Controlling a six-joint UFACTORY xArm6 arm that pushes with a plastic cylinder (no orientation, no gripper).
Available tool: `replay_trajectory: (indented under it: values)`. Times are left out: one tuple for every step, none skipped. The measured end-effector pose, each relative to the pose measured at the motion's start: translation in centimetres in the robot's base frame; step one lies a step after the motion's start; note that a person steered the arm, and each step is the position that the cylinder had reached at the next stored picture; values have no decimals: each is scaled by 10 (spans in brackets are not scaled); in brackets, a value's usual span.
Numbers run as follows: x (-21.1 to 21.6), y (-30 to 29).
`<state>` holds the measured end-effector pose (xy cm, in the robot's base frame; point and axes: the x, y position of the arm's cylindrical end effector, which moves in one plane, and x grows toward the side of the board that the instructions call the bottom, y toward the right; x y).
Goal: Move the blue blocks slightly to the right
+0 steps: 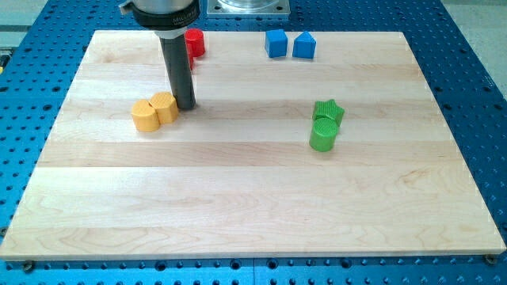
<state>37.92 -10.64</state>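
Two blue blocks stand side by side at the view's top, right of centre: a blue cube (275,43) and, just right of it, a blue block with a peaked top (304,46). My rod comes down from the view's top left, and my tip (186,104) rests on the board far to the left of and below the blue blocks. The tip is just right of two yellow blocks.
Two yellow blocks (154,111) sit together beside my tip. A red block (195,43) is partly hidden behind the rod. A green star block (328,112) sits above a green cylinder (323,134) at right of centre. The wooden board (253,214) lies on a blue perforated table.
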Motion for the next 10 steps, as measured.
replay_trajectory:
  values:
    - [0, 0]
    - [4, 0]
    - [-33, -4]
    - [-74, 59]
    - [-89, 103]
    - [-112, 116]
    - [-114, 87]
    - [-137, 99]
    - [-138, 100]
    - [-137, 137]
